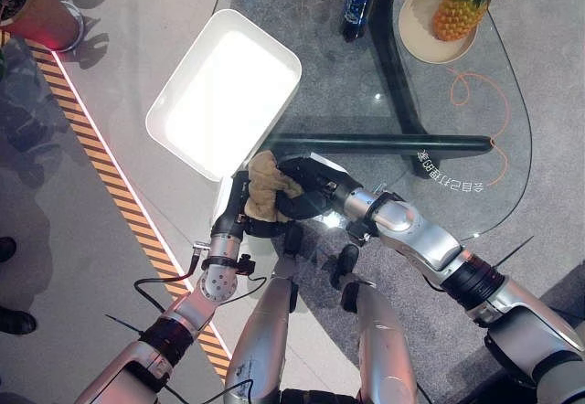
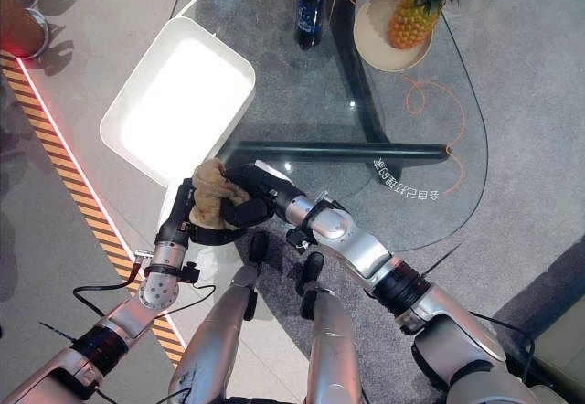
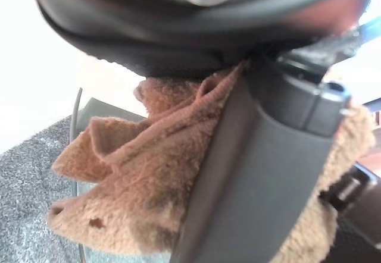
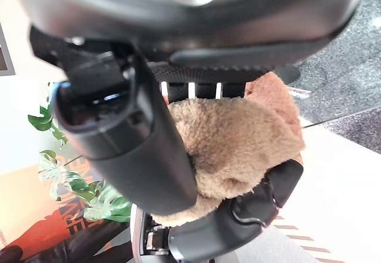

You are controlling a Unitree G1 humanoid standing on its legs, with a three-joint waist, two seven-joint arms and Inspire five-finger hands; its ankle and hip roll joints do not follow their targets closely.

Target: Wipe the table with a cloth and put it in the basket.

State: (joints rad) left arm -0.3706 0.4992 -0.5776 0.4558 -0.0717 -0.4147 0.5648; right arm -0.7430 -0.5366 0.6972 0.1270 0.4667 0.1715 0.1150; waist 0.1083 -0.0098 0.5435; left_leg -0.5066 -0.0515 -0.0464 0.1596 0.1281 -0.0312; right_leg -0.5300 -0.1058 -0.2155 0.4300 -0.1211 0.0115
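We see the brown cloth [image 1: 267, 185], soft, light and easy to crumple, bunched just at the near corner of the white basket [image 1: 224, 93], with our left hand [image 1: 236, 205] and right hand [image 1: 302, 196] both curled around it, so we judge a grip on the thick middle is safest

Both hands grip cloth [image 1: 266, 187] — beside basket [image 1: 224, 93].

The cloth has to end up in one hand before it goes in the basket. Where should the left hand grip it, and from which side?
Judging by its pose, the cloth is bunched between the left hand and right hand. Best grip the thick crumpled middle from the robot's left, where it bulges free.
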